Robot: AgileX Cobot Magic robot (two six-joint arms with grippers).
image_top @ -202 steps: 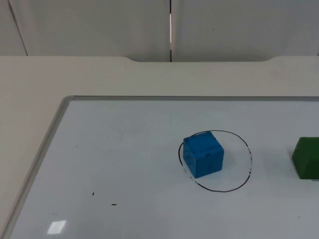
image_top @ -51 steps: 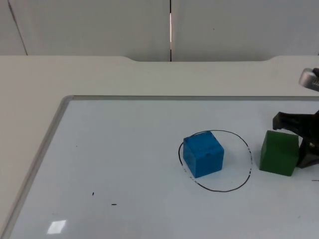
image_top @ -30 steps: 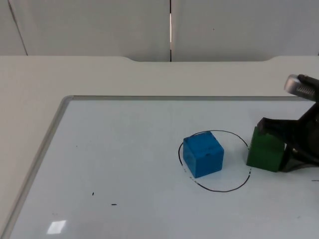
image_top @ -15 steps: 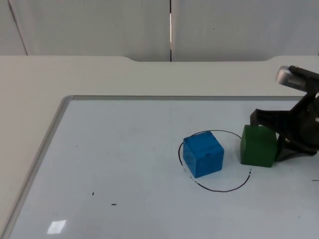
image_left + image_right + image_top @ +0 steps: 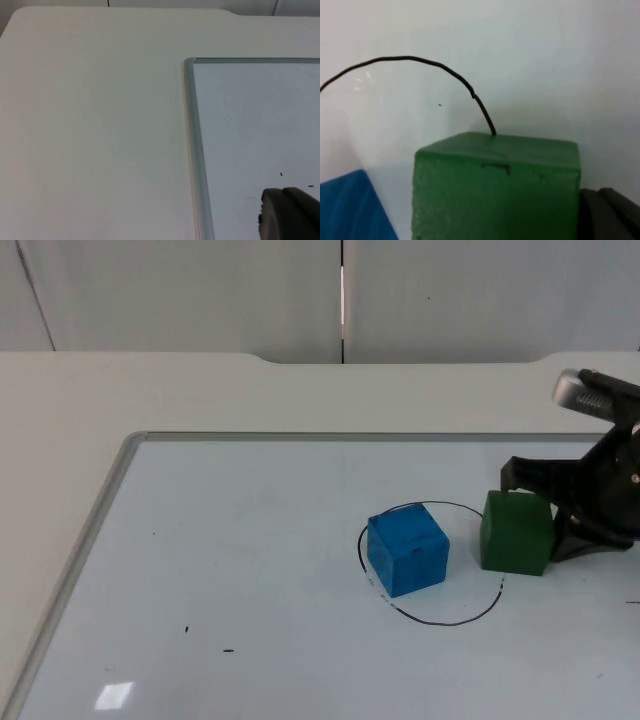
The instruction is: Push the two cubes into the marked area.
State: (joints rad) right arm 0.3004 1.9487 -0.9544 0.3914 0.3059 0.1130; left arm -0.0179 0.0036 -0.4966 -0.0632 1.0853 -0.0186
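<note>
We have the right end effector [image 5: 545,515], fingers closed, flanking the green cube [image 5: 516,532] (on the circle [image 5: 432,563] line); push on, it may knock the blue cube [image 5: 407,549] out.

Ring [image 5: 497,540]: blue cube [image 5: 407,548] fills its left half; green cube [image 5: 516,532] straddles its right edge.
Gap: narrow strip between cubes.
Right side: right claw [image 5: 545,512] behind green cube.
Left board [image 5: 220,570]: open.
</note>
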